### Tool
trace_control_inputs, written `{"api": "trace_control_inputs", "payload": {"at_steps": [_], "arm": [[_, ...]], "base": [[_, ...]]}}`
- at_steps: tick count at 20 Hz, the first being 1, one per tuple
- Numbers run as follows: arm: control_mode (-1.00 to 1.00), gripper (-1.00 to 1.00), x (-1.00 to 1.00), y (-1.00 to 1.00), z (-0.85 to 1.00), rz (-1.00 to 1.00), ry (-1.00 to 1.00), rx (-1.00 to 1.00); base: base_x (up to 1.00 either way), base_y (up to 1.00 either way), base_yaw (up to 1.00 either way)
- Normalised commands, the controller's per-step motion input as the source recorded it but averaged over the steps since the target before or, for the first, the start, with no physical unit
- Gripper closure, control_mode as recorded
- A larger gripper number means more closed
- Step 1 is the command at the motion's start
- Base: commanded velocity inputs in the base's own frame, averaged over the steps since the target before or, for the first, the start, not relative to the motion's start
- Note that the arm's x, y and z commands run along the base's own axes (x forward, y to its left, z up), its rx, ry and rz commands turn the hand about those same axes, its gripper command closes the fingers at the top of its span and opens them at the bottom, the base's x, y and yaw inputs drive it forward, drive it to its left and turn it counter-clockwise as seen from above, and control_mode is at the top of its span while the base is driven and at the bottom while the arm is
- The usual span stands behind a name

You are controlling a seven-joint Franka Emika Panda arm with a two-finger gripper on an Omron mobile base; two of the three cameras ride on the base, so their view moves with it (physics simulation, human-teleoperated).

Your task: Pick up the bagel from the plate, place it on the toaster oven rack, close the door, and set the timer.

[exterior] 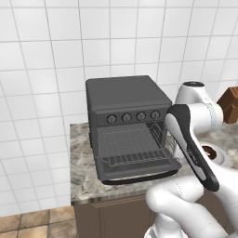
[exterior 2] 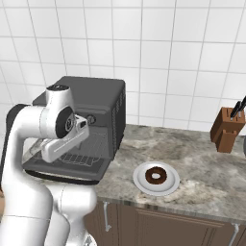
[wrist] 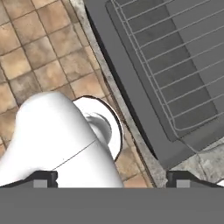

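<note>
A kitchen counter of mottled grey stone [exterior 2: 202, 158] runs along a white tiled wall. At the left end sits a dark grey toaster oven [exterior: 128, 100] with four knobs [exterior: 133, 116] across its front. Its door [exterior: 139, 167] hangs open, dropped flat toward the room, and the wire rack [exterior: 128, 145] is slid out over it, bare.

Just right of the oven, the white robot arm bends over the counter edge. Its gripper [wrist: 111, 179] points down past the door's front corner toward the brown floor tiles [wrist: 35, 52]. The two dark fingertips [wrist: 41, 179] stand far apart at opposite sides of the hand view, with nothing between them.

Further right, well apart from the gripper, a round white plate [exterior 2: 140, 182] rests near the front of the counter. The bagel [exterior 2: 156, 176], a small dark brown ring, lies flat in its middle, untouched.

At the far right stands a brown wooden knife block [exterior 2: 225, 129].

The bagel looks light and fairly firm, likely with a little give, so a gentle squeeze should do. Because it lies flat, a sensible hold is from above, fingers straddling the ring's outer edges. The plate's raised rim leaves little room, so the fingers would need to come down inside it.
</note>
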Motion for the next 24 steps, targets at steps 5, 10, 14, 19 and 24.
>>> {"api": "trace_control_inputs", "payload": {"at_steps": [5, 10, 14, 19, 24], "arm": [[-1.00, -1.00, 0.00, -0.83, -0.15, -0.69, 0.01, 0.00], [-1.00, -1.00, 0.07, -0.73, -0.19, -0.65, 0.07, 0.00], [-1.00, -1.00, 0.14, -0.61, -0.31, -0.54, 0.04, 0.00], [-1.00, -1.00, 0.28, -0.46, -0.29, -0.41, 0.00, 0.00], [-1.00, -1.00, 0.46, -0.34, -0.23, -0.28, 0.04, 0.00]], "base": [[0.00, 0.00, 0.00], [0.00, 0.00, 0.00], [0.00, 0.00, 0.00], [0.00, 0.00, 0.00], [0.00, 0.00, 0.00]]}}
